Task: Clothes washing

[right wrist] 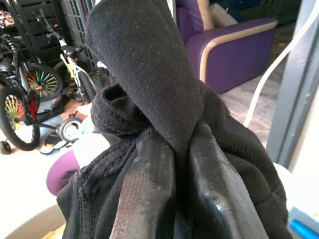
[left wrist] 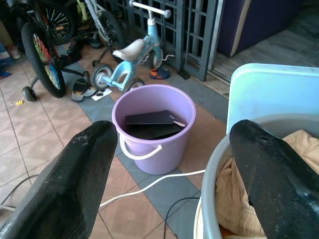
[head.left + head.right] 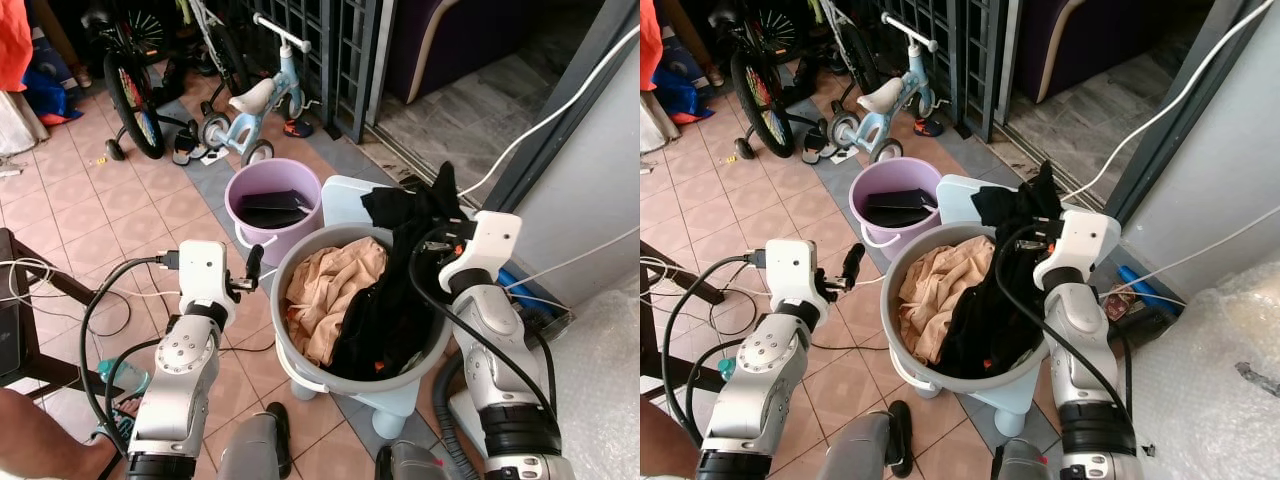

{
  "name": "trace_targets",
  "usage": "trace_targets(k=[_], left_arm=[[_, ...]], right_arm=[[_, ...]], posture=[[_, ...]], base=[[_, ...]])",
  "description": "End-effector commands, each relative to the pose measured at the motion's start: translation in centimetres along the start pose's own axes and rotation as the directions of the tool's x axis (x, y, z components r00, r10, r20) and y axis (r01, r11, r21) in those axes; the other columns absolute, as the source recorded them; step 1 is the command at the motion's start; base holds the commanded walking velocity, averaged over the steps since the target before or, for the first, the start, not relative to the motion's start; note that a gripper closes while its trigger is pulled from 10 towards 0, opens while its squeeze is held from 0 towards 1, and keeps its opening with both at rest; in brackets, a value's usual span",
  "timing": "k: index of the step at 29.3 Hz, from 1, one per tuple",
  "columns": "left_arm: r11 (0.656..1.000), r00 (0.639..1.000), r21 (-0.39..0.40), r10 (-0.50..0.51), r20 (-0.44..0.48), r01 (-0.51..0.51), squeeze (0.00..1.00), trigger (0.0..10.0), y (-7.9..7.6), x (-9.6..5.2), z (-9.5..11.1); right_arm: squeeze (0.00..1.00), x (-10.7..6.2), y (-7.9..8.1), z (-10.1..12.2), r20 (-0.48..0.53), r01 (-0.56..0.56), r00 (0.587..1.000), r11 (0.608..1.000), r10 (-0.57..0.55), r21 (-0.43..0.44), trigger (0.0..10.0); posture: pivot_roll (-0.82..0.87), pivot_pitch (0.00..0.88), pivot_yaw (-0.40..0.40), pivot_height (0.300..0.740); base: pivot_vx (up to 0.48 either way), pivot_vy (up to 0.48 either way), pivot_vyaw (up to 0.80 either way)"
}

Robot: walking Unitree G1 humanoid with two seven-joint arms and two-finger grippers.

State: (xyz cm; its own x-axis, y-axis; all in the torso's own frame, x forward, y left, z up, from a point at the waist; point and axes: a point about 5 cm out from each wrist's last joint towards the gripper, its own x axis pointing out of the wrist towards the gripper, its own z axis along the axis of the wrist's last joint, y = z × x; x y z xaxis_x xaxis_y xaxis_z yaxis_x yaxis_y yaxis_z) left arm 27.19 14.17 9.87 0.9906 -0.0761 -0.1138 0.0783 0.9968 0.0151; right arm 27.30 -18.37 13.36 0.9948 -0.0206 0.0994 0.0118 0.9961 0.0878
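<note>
Sitting at the centre of the frame, the grey tub (image 3: 300, 372) rests on a pale blue chair (image 3: 345, 200) and holds a peach garment (image 3: 325, 290). A black garment (image 3: 385, 310) drapes over the tub's right rim, its upper end lifted. The right gripper (image 1: 167, 164), right of centre, has its jaws clamped on this cloth. The left gripper (image 3: 252, 265), left of the tub, hangs with fingers (image 2: 75, 174) apart, holding nothing. Judged progress: early; the peach garment is not yet removed. A purple bucket (image 2: 154, 127) stands behind.
</note>
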Motion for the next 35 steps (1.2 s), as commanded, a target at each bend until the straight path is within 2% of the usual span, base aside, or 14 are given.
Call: trace_targets(k=[1,5,8,24,35], left_arm=[[1.0,1.0,0.005,0.005,-0.003,-0.005,0.0,10.0,0.0,0.1,-0.1],[1.0,1.0,0.009,-0.009,-0.008,0.009,0.0,10.0,-0.7,0.3,-0.3],[1.0,1.0,0.013,-0.02,-0.007,0.021,0.0,10.0,-0.8,0.4,-0.2],[1.0,1.0,0.022,-0.013,0.002,0.013,0.0,10.0,-0.4,0.6,-0.1],[1.0,1.0,0.015,-0.021,0.017,0.02,0.0,10.0,-0.5,0.7,0.0]], right_arm=[[0.0,-0.6,0.7,1.1,0.022,-0.03,0.999,1.0,0.03,0.004,0.0],[0.0,-2.5,1.1,0.2,-0.025,-0.032,0.999,0.999,0.032,-0.004,0.0],[0.0,-2.9,1.4,0.2,-0.039,-0.032,0.999,0.999,0.031,-0.006,0.0],[0.0,-2.2,1.5,0.9,-0.046,-0.031,0.998,0.999,0.03,-0.023,0.0],[0.0,-2.2,1.6,1.0,-0.049,-0.037,0.998,0.999,0.035,-0.034,0.0]], posture=[[-0.09,0.094,0.066,0.74],[-0.11,0.097,0.076,0.74],[-0.11,0.098,0.079,0.74],[-0.1,0.092,0.075,0.74],[-0.1,0.084,0.069,0.74]], base=[[0.0,0.0,0.0],[-0.072,0.0,0.0],[-0.286,0.0,0.0],[-0.279,0.0,0.0],[0.0,0.0,0.0]])
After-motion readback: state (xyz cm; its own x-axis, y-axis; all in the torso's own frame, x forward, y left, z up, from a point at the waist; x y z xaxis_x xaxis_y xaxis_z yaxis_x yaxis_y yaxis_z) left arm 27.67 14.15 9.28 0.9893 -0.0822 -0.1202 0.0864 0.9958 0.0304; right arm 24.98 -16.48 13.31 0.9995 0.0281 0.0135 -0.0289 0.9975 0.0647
